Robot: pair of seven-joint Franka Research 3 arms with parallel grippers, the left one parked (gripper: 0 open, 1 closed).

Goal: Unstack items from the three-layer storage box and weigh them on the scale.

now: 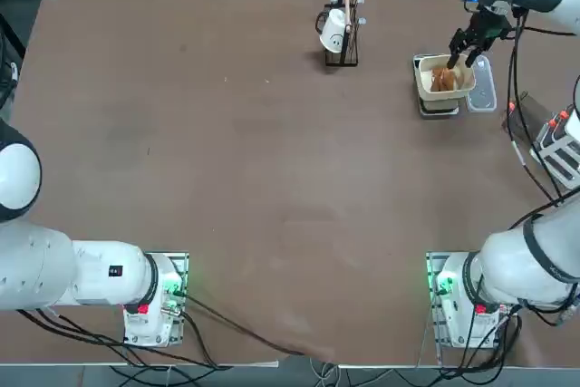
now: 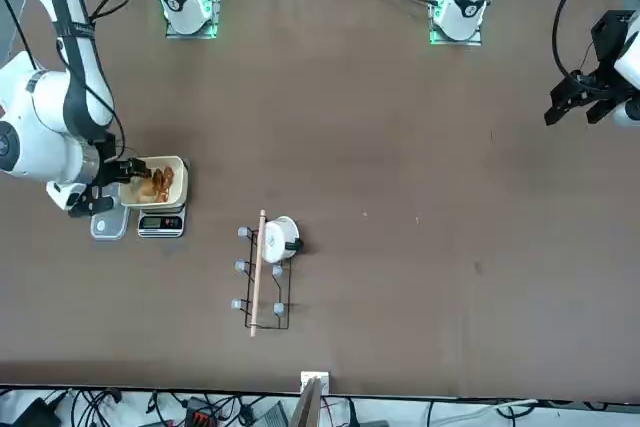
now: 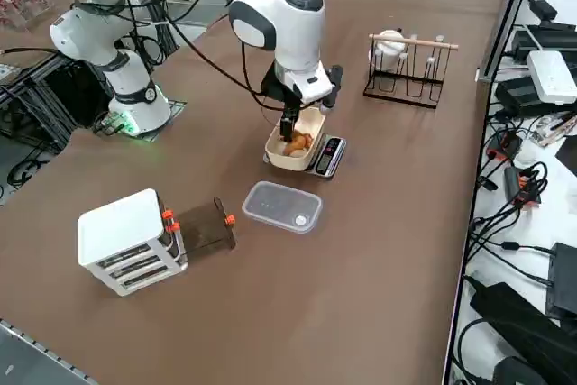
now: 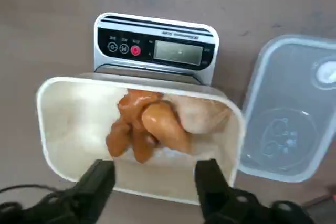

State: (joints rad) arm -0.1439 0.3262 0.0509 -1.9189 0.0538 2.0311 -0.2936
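Top view: my right gripper [image 1: 462,54] hangs over the bowl [image 1: 423,84], which sits on the scale [image 1: 439,110] near the table's [image 1: 227,178] far right corner, with the clear lid [image 1: 483,86] lying just beside it toward the right edge; brown rolls [image 1: 442,78] lie in the bowl, and the wire rack [image 1: 344,38] with a white cup [image 1: 333,31] stands near the far edge, left of the scale. Front view: my gripper [image 2: 124,173] is at the bowl's [image 2: 178,179] rim, the rolls [image 2: 156,185] are heaped inside, and the scale's [image 2: 160,225] display end sticks out from under the bowl, with the lid [image 2: 108,225] touching or nearly touching its side. Right side view: my gripper [image 3: 289,125] points down into the bowl [image 3: 287,156] above the rolls [image 3: 297,142]; the lid [image 3: 282,206] lies flat between the scale [image 3: 330,156] and the storage box [image 3: 128,241], which stands well apart near the table's right edge with one dark drawer [image 3: 206,226] pulled out. Right wrist view: my fingers [image 4: 97,182] are spread apart with nothing between them, just over the near rim of the bowl [image 4: 52,129]; the reddish-brown and pale rolls [image 4: 152,124] rest in its middle, the scale's [image 4: 155,48] panel shows beyond it, and the lid [image 4: 289,108] lies alongside.
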